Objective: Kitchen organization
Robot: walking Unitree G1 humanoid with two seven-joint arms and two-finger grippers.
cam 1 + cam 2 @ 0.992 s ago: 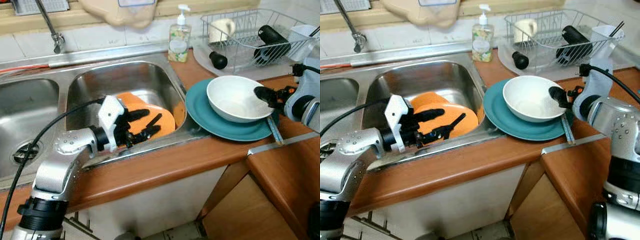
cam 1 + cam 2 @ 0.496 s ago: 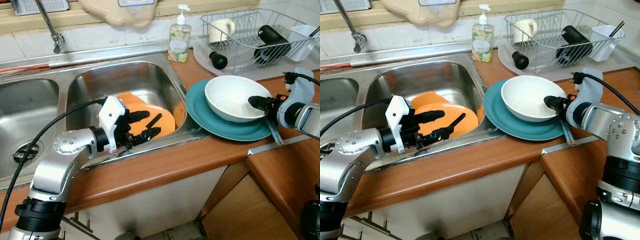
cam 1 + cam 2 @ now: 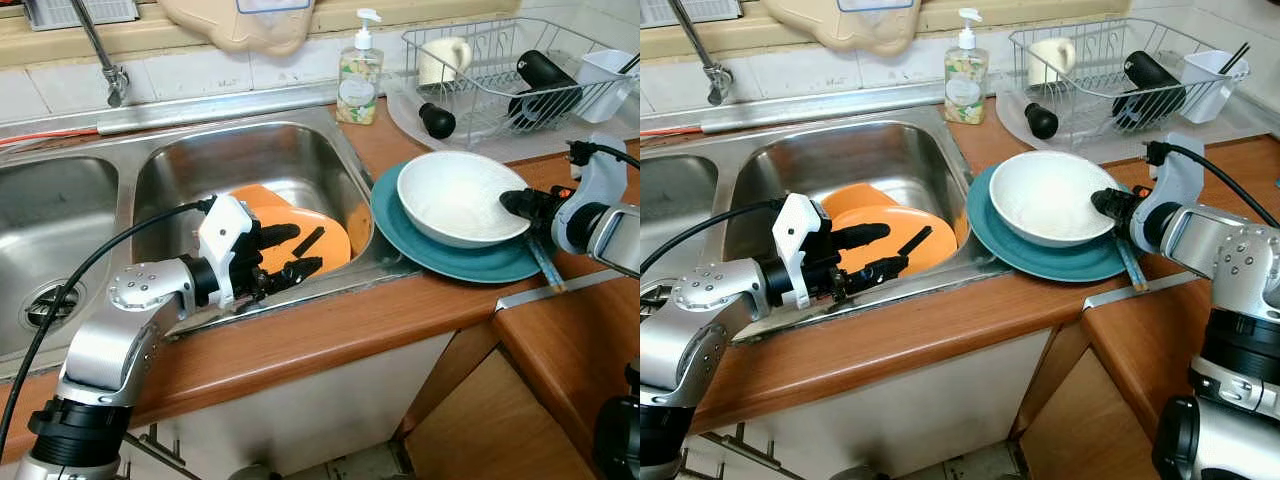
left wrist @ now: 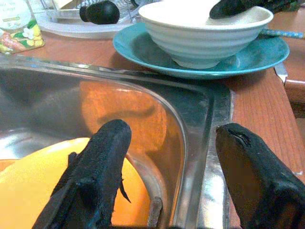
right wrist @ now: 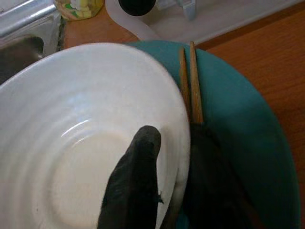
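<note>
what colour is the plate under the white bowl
Teal; the plate under the white bowl shows best in the left eye view.

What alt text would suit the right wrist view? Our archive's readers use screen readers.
The right gripper pinches the rim of a white bowl, one black finger inside and one outside. The bowl sits on a teal plate, with two chopsticks lying on the plate beside it.

Soap bottle [image 3: 358,72] right of sink [image 3: 150,150].
</note>
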